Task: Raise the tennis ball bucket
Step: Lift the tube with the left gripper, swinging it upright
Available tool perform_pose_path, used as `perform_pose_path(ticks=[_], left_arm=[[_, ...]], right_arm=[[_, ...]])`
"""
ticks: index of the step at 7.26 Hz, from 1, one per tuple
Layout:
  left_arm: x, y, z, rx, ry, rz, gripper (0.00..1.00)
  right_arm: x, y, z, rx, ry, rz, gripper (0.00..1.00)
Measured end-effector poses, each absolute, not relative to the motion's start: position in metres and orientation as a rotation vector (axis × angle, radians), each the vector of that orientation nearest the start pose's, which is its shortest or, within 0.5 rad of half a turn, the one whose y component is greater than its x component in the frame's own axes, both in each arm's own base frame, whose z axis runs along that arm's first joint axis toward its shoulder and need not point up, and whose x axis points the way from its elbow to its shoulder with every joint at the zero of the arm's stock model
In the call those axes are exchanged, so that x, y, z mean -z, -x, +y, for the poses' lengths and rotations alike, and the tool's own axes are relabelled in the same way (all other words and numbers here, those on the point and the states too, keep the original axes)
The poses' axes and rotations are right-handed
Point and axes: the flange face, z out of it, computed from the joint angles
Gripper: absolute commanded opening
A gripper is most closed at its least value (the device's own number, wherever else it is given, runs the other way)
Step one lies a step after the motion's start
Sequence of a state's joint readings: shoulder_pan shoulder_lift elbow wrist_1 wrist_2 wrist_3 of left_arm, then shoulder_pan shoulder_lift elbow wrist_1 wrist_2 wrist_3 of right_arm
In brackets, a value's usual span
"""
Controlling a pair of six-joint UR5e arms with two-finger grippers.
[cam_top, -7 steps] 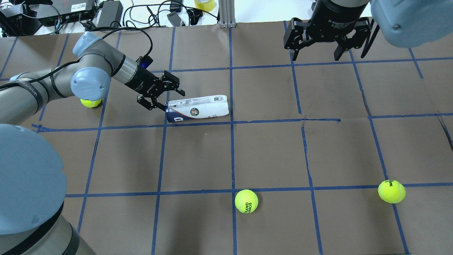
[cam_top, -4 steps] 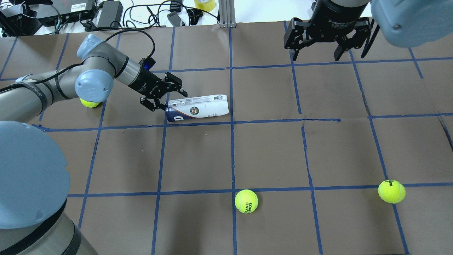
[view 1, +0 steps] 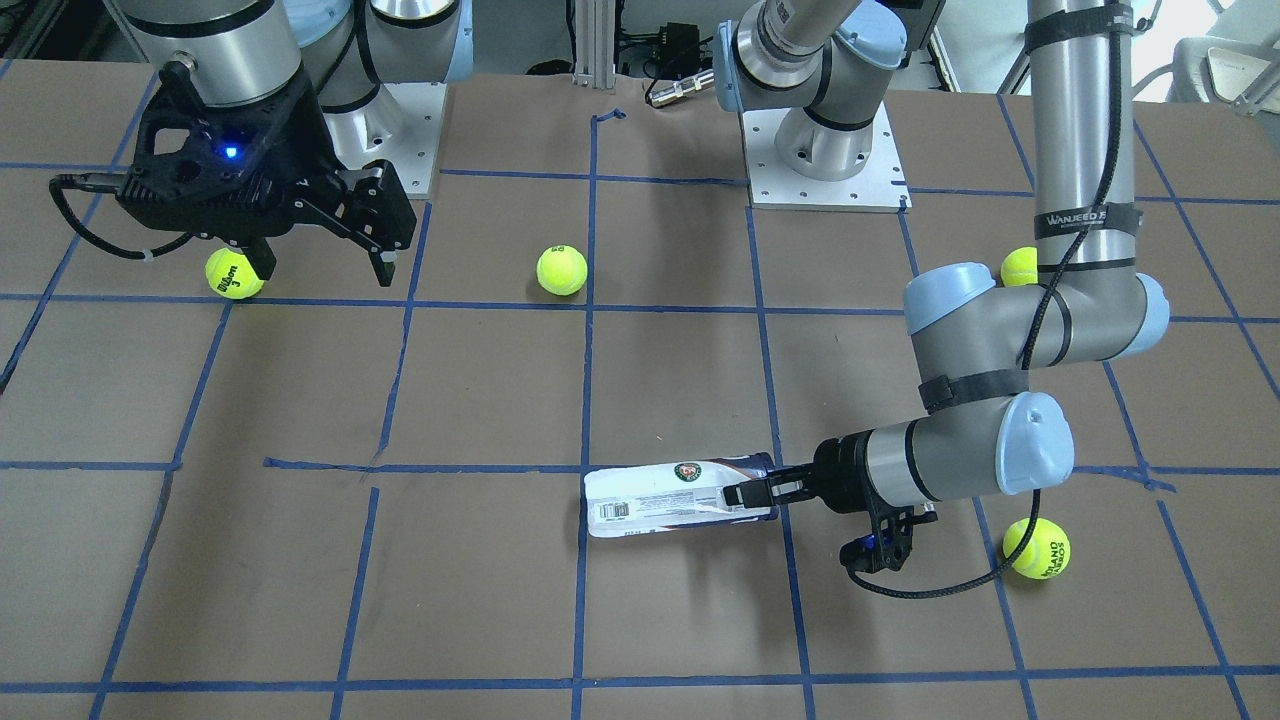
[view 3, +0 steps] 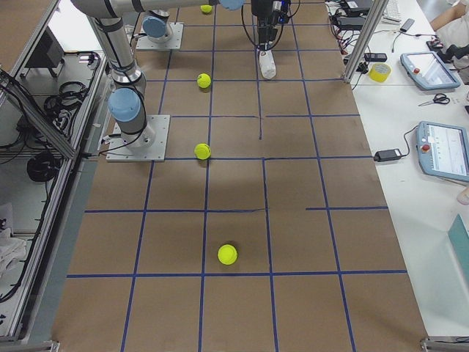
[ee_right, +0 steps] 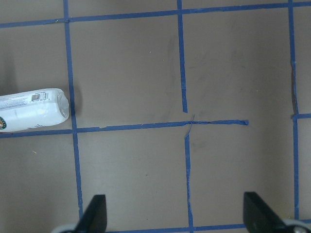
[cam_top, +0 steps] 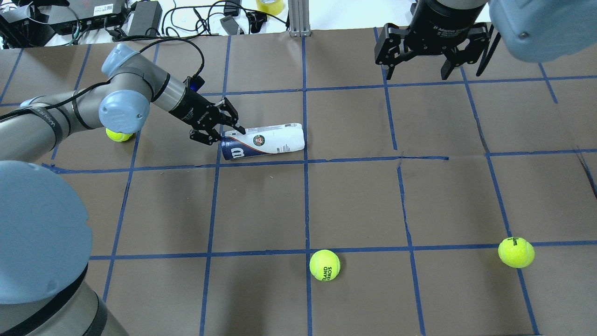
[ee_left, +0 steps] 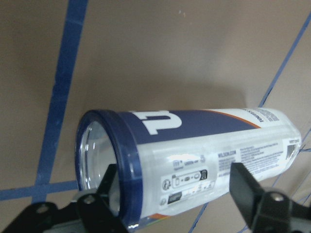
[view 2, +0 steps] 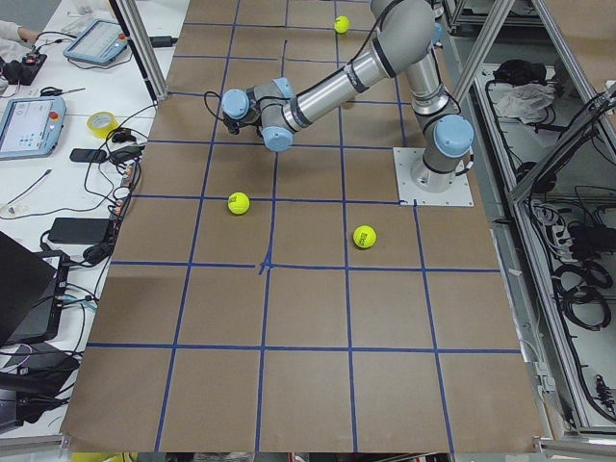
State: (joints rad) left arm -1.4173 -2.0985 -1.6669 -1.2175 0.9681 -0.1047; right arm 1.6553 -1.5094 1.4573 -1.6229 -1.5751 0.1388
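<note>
As it lies flat, tennis ball bucket [cam_top: 263, 142], glossy cylinder, navy rim

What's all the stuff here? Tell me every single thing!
tennis ball bucket: one, white and navy, lying on its side on the table
tennis balls: five, yellow-green, spread over the table
table: one, brown with blue tape lines
tape roll: one, yellow, on the white bench beyond
cables: several, black, same bench
left gripper: one, black, fingers at the bucket's navy end
right gripper: one, black, fingers open, above the table
</note>
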Motion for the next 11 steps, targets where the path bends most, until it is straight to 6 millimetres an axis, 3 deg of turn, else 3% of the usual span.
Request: perform_pose_path(ticks=[2,4,6,7,11], left_arm=[[-0.225,0.092,-0.638,0.262,-0.445,-2.516,0.0],[-0.275,0.089,-0.657,0.161,-0.45,-2.617,0.0],[-0.332,0.102,-0.671,0.036,-0.429,-2.746,0.0],[-0.35,0.111,-0.673,-0.012,-0.414,-2.801,0.0],[-0.385,0.138,-0.673,-0.146,-0.342,-2.962,0.0]], right_arm=[[-0.518,-0.177,-0.514,0.163,-0.085,3.13,1.0],[-0.518,-0.178,-0.514,0.162,-0.082,3.126,1.0],[-0.518,-0.178,-0.514,0.161,-0.081,3.125,1.0],[-0.518,-0.178,-0.514,0.161,-0.081,3.127,1.0],[-0.518,-0.177,-0.514,0.161,-0.082,3.13,1.0]])
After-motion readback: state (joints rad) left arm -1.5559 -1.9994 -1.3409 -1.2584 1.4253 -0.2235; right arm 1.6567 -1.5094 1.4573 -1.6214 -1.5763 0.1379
